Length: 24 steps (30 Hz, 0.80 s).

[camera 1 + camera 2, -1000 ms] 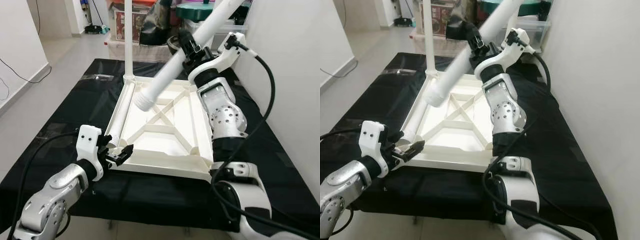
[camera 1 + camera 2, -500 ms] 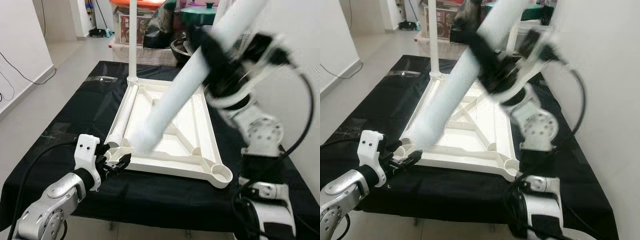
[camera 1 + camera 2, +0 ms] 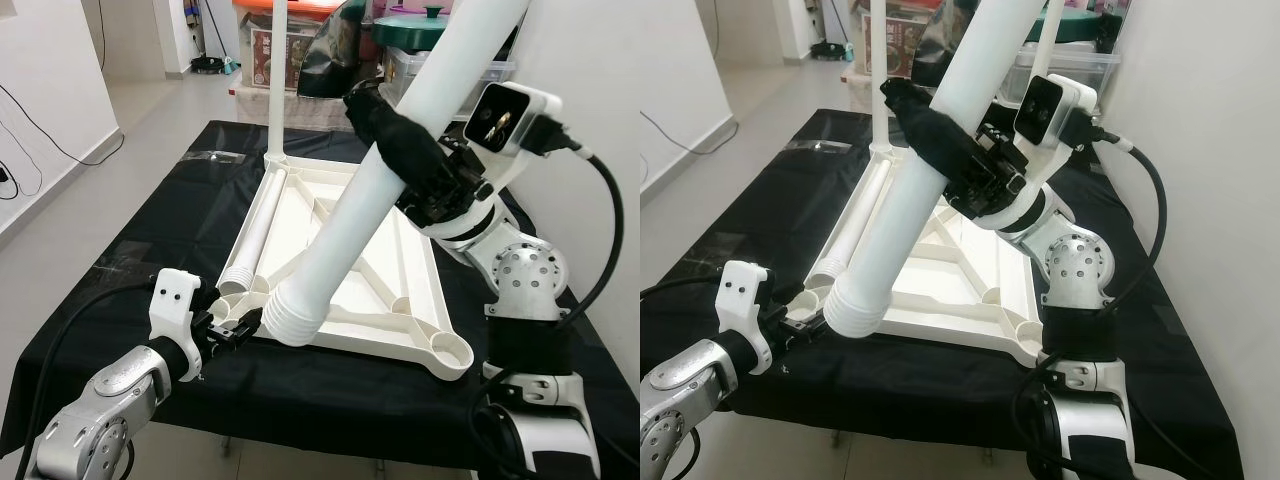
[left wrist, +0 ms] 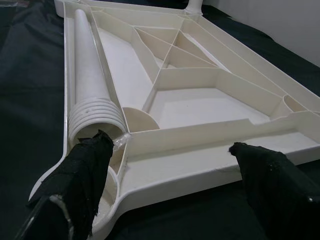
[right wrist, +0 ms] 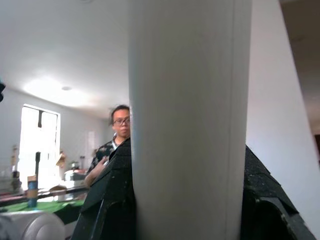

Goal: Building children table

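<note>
The white table top (image 3: 395, 255) lies upside down on the black-covered table. One white leg (image 3: 277, 80) stands upright in its far left corner socket. Another leg (image 4: 90, 95) lies inside the top along its left rim. My right gripper (image 3: 400, 150) is shut on a third white leg (image 3: 370, 200), held tilted, its ribbed end (image 3: 290, 320) low over the near left corner. In the right wrist view that leg (image 5: 190, 120) sits between the black fingers. My left gripper (image 3: 232, 330) is open at that near left corner, its fingers (image 4: 80, 170) straddling the near rim.
Black cloth (image 3: 170, 220) covers the table around the top. Storage boxes and a green lid (image 3: 405, 25) stand behind the far edge. A white wall (image 3: 590, 60) runs close on the right. Floor lies to the left. A person (image 5: 112, 145) shows in the right wrist view.
My right arm has swung the held leg downward, bringing its ribbed end from above the middle of the top to the near left corner. The left gripper stays by that corner.
</note>
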{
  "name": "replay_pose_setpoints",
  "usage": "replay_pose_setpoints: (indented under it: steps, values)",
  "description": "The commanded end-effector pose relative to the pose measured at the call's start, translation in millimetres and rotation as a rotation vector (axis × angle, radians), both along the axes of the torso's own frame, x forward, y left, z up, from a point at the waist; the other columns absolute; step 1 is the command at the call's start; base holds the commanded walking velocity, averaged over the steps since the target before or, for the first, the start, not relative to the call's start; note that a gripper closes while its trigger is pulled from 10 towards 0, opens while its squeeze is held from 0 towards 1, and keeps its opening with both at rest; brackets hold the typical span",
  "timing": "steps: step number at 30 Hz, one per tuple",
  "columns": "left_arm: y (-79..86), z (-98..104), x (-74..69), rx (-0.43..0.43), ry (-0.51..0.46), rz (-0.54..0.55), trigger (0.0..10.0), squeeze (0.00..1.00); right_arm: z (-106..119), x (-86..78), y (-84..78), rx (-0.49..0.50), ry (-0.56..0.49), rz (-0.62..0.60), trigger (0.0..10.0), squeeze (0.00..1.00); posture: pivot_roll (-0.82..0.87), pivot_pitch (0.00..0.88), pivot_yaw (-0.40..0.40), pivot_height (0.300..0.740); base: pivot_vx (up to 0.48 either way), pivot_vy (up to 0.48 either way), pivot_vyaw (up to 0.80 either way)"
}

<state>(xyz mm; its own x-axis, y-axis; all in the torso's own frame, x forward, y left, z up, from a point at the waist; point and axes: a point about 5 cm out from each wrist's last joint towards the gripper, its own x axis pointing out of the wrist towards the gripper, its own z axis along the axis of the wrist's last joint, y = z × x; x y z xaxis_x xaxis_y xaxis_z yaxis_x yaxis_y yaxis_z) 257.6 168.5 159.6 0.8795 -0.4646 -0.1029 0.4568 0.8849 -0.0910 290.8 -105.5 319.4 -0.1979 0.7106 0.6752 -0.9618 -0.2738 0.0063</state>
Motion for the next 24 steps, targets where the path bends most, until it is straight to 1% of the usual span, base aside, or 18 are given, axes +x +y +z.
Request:
replay_pose_setpoints:
  steps: [1, 10, 11, 12, 13, 14, 15, 16, 17, 18, 20, 21, 22, 24]
  values:
    - [-0.6, -4, -1.8, 0.002, 0.014, -0.004, 10.0, 0.0, 3, -5.4, -0.7, -0.008, -0.041, 0.019, 0.0, 0.0, 0.15, 0.0, -0.067, 0.74, 0.0, 0.0, 0.0]
    - [-1.5, -3, -2.3, -0.001, 0.012, -0.011, 10.0, 0.0, 1, -6.1, 1.1, -0.019, -0.051, 0.026, 0.0, 0.0, 0.15, 0.0, -0.068, 0.74, 0.0, 0.0, 0.0]
    - [-5.3, 0, -4.7, -0.009, 0.004, -0.054, 10.0, 0.0, -2, -3.1, 3.5, -0.038, -0.043, -0.004, 0.0, 0.0, 0.14, 0.0, -0.069, 0.74, 0.0, 0.0, 0.0]
    - [-10.0, 2, -9.0, 0.004, -0.001, -0.122, 10.0, 0.0, -6, 1.3, 6.1, -0.062, -0.033, -0.044, 0.0, 0.0, 0.15, 0.0, -0.069, 0.74, 0.0, 0.0, 0.0]
    - [-10.0, 2, -9.0, 0.004, -0.001, -0.122, 10.0, 0.0, -6, 1.3, 6.1, -0.062, -0.033, -0.044, 0.0, 0.0, 0.15, 0.0, -0.069, 0.74, 0.0, 0.0, 0.0]
    - [-13.2, 3, -12.3, 0.015, -0.003, -0.17, 10.0, 0.0, -9, 4.1, 7.8, -0.08, -0.026, -0.071, 0.0, 0.0, 0.15, 0.0, -0.069, 0.74, 0.0, 0.0, 0.0]
    - [-13.2, 3, -12.3, 0.015, -0.003, -0.17, 10.0, 0.0, -9, 4.1, 7.8, -0.08, -0.026, -0.071, 0.0, 0.0, 0.15, 0.0, -0.069, 0.74, 0.0, 0.0, 0.0]
    - [-15.3, 3, -16.1, 0.042, 0.0, -0.222, 10.0, 0.0, -12, 6.3, 8.6, -0.092, -0.016, -0.087, 0.0, 0.0, 0.15, 0.0, -0.07, 0.74, 0.0, 0.0, 0.0]
    - [-15.3, 3, -16.1, 0.042, 0.0, -0.222, 10.0, 0.0, -12, 6.3, 8.6, -0.092, -0.016, -0.087, 0.0, 0.0, 0.15, 0.0, -0.07, 0.74, 0.0, 0.0, 0.0]
    - [-15.2, 3, -18.5, 0.066, 0.001, -0.254, 10.0, 0.0, -13, 7.7, 8.9, -0.101, -0.011, -0.097, 0.0, 0.0, 0.15, 0.0, -0.069, 0.74, 0.0, 0.0, 0.0]
    - [-15.2, 3, -18.5, 0.066, 0.001, -0.254, 10.0, 0.0, -13, 7.7, 8.9, -0.101, -0.011, -0.097, 0.0, 0.0, 0.15, 0.0, -0.069, 0.74, 0.0, 0.0, 0.0]
    - [-14.9, 4, -19.8, 0.079, 0.0, -0.281, 10.0, 0.0, -14, 8.4, 8.9, -0.109, -0.011, -0.103, 0.0, 0.0, 0.15, 0.0, -0.068, 0.74, 0.0, 0.0, 0.0]
    - [-14.9, 4, -19.8, 0.079, 0.0, -0.281, 10.0, 0.0, -14, 8.4, 8.9, -0.109, -0.011, -0.103, 0.0, 0.0, 0.15, 0.0, -0.068, 0.74, 0.0, 0.0, 0.0]
    - [-16.4, 8, -21.2, 0.098, -0.008, -0.34, 10.0, 0.0, -16, 9.9, 9.7, -0.125, -0.013, -0.115, 0.0, 0.0, 0.15, 0.0, -0.066, 0.74, 0.0, 0.0, 0.0]
